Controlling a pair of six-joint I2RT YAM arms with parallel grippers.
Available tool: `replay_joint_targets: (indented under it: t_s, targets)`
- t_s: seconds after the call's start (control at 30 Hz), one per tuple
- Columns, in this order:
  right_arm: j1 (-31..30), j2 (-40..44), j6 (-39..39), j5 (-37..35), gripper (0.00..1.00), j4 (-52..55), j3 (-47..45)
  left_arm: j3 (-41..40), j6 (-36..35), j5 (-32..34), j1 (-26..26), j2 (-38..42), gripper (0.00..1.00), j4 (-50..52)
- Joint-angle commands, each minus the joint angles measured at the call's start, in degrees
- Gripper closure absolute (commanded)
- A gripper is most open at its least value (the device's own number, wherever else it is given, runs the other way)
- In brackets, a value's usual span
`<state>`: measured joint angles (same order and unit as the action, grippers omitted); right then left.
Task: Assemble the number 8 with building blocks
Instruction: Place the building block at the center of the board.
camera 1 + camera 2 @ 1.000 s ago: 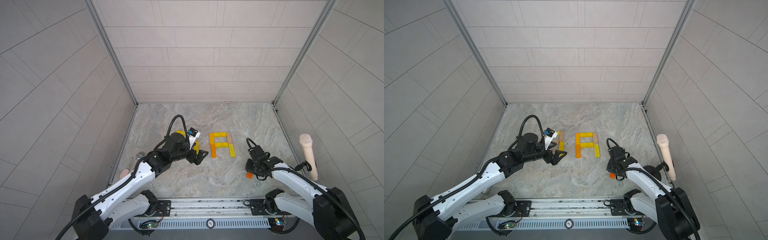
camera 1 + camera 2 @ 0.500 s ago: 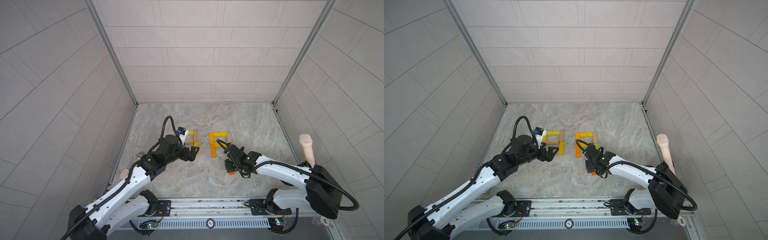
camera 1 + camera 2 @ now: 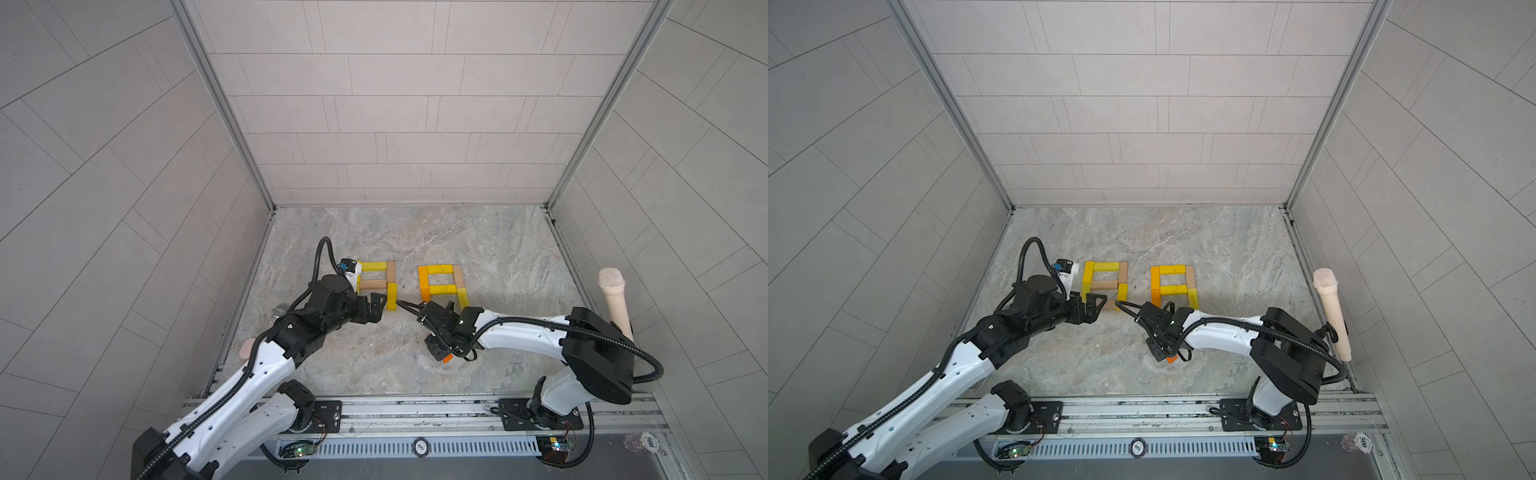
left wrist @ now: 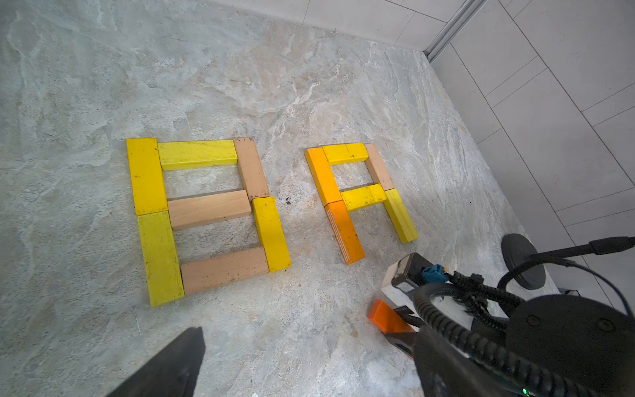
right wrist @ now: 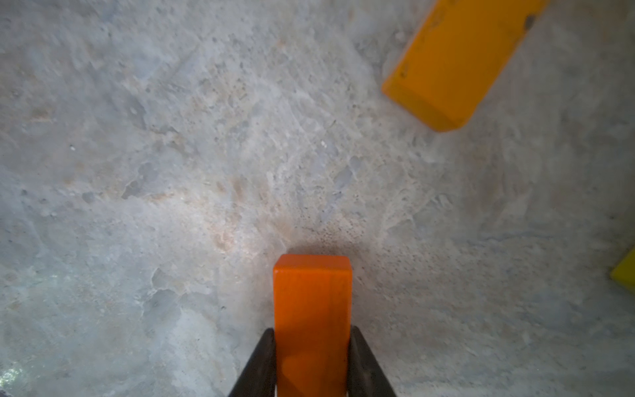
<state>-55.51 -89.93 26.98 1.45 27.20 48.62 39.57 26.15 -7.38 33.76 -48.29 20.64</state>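
A blocky 8 (image 4: pixel 209 209) of seven yellow and tan building blocks lies on the stone floor, seen in both top views (image 3: pixel 372 285) (image 3: pixel 1104 285). To its right lies a second figure (image 3: pixel 442 289) (image 4: pixel 364 196) of orange, yellow and tan blocks, with two uprights, a top bar and a middle bar. My right gripper (image 5: pixel 312 331) (image 3: pixel 440 355) is shut on an orange block (image 5: pixel 312 302) (image 3: pixel 447 359) (image 4: pixel 385 316), just above the floor in front of that figure's left upright (image 5: pixel 457 62). My left gripper (image 3: pixel 376 305) stands open and empty at the 8's near edge.
A beige microphone (image 3: pixel 615 303) (image 3: pixel 1331 311) stands upright on a round-based stand (image 4: pixel 522 261) by the right wall. A glittery silver microphone (image 3: pixel 279 309) lies partly under my left arm by the left wall. The two grippers are close together in front of the figures.
My right arm has swung left from the right side of the floor, carrying the orange block to the front of the second figure. My left gripper has drawn back leftward, staying open.
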Motion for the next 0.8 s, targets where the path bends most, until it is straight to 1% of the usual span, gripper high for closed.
replay_joint_targets:
  t_s: [0.0, 0.17, 0.27, 0.37, 0.43, 0.57, 0.77]
  targets:
    - [-0.82, -1.22, -1.30, -0.57, 0.66, 0.75, 1.44, -0.16, 1.14, 0.37, -0.18, 0.65, 0.00, 0.38]
    - [-1.77, -3.29, -1.74, -1.34, 0.61, 1.09, 2.93, -0.22, 0.19, 0.35, -0.18, 0.73, 0.00, -0.43]
    - [-2.27, -4.09, -1.76, -1.80, 0.54, 1.45, 3.69, -0.16, -0.55, 0.35, -0.18, 0.84, 0.00, -0.34]
    - [-2.58, -3.66, -1.12, -2.63, 0.43, 1.71, 3.43, -0.05, -1.13, 0.49, -0.18, 1.15, 0.00, -0.03]
    - [-2.63, -2.53, -0.25, -2.84, 0.40, 1.62, 2.14, -0.12, -2.06, 0.26, -0.18, 1.40, 0.00, 0.01]
    - [-2.66, 0.10, 1.41, -4.05, 0.39, 2.05, -0.74, -0.59, -4.14, -2.10, -0.18, 1.74, 0.00, -1.28]
    - [-2.59, 5.17, 3.68, -5.72, 0.40, 3.06, -5.25, -0.68, -5.12, -3.25, -0.19, 1.63, 0.00, -2.69]
